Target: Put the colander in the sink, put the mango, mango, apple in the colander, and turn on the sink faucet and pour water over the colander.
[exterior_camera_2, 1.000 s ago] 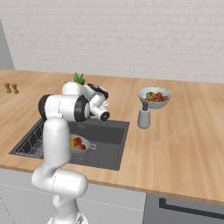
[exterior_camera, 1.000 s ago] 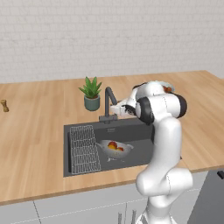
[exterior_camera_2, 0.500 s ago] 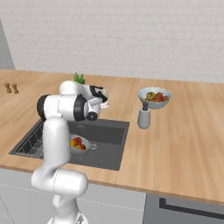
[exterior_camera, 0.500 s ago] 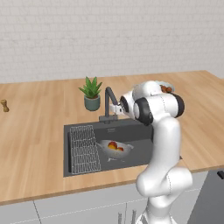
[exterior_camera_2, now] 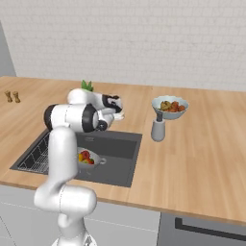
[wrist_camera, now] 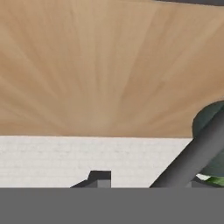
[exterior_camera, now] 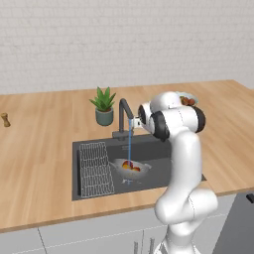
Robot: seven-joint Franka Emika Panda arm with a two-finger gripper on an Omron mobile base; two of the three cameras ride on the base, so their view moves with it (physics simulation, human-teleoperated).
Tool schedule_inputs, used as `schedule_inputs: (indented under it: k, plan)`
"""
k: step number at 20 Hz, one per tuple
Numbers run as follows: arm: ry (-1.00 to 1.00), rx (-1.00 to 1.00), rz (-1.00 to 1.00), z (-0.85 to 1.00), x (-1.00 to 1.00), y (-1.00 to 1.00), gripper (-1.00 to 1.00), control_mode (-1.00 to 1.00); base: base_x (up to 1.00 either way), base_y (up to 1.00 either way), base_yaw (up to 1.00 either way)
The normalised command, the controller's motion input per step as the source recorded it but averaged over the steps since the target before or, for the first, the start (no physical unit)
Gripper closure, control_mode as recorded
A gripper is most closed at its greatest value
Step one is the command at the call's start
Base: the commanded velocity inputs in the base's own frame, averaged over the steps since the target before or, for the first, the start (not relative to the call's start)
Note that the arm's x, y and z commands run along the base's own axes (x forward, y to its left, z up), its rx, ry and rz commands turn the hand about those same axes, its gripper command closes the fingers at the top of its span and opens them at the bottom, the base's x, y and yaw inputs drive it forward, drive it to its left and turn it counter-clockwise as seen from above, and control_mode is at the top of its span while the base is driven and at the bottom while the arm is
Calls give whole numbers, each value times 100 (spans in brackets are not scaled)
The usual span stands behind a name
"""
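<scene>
The colander [exterior_camera: 130,169] is seen as a round, silvery bowl full of little holes. It is set inside the dark sink [exterior_camera: 89,148], just beside the wire rack [exterior_camera: 95,169]. Red and yellow fruit [exterior_camera: 130,166] is piled in it, but the apple and the mangoes cannot be told apart there. A thin blue stream of water [exterior_camera: 130,149] is poured straight down from the sink faucet [exterior_camera: 123,113] into the colander.

The gripper [exterior_camera: 137,122] is held close to the top of the faucet. It cannot be told whether its fingers are spread or pinching the tap.

In the left base view, the water and the potted plant [exterior_camera: 103,106] are shown clearly. In the right base view, the pale bowl of food [exterior_camera_2: 169,107] and the grey soap bottle [exterior_camera_2: 157,129] are shown on the counter [exterior_camera_2: 202,144]. In the hand view, the grey faucet pipe [wrist_camera: 192,157] is seen up close against the white wall and the plant pot.
</scene>
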Motion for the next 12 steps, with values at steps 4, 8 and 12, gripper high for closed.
schedule_inputs:
  k: [4,8,12]
  plan:
    - [-7,41,0,88,-64,-93,100,-100,0,0,0]
    - [-9,40,0,100,-67,-76,100,-100,0,0,0]
    - [-20,33,0,100,-94,-69,100,-100,0,0,0]
